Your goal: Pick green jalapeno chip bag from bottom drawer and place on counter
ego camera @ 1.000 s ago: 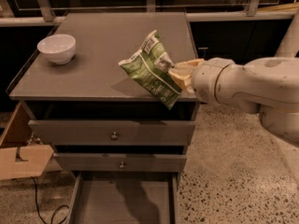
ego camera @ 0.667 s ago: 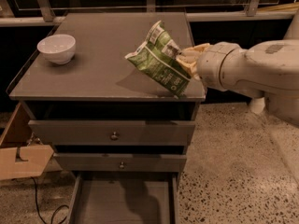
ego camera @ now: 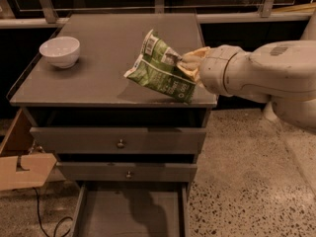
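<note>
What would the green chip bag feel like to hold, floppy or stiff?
Probably light: the gripper, near the right side of the counter, holds the chip bag by one side alone. The bag looks crinkled and a bit puffy, so it likely bends and crackles yet keeps its pillow shape. Its shiny skin may be slippery.

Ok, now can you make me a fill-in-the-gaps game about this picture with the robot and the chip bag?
1. The tool, over the right side of the counter, holds a chip bag coloured ____.
2. The white ____ sits on the counter's left side.
3. The bottom drawer is not shut but ____.
Missing words: green; bowl; open.
</note>
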Action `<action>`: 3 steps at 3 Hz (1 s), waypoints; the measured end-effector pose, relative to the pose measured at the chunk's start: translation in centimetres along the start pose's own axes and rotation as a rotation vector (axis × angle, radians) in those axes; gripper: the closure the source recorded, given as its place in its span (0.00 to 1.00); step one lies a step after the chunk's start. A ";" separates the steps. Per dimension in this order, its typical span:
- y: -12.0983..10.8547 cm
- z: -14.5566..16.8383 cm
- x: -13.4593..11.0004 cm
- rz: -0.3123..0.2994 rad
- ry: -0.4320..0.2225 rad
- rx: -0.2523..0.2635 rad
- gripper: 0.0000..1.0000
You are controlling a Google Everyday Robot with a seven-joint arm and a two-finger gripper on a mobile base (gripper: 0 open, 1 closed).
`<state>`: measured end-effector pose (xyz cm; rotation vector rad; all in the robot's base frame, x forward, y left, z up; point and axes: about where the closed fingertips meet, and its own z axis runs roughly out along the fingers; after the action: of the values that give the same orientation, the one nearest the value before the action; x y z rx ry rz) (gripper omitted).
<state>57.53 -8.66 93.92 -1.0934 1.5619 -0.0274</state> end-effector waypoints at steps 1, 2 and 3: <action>0.9 2.2 -2.6 -0.002 -0.079 -0.060 1.00; 1.2 4.2 -5.2 -0.007 -0.159 -0.103 1.00; 1.9 5.8 -6.7 -0.013 -0.212 -0.142 1.00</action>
<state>60.16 -0.26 96.08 -1.1773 1.3821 0.1883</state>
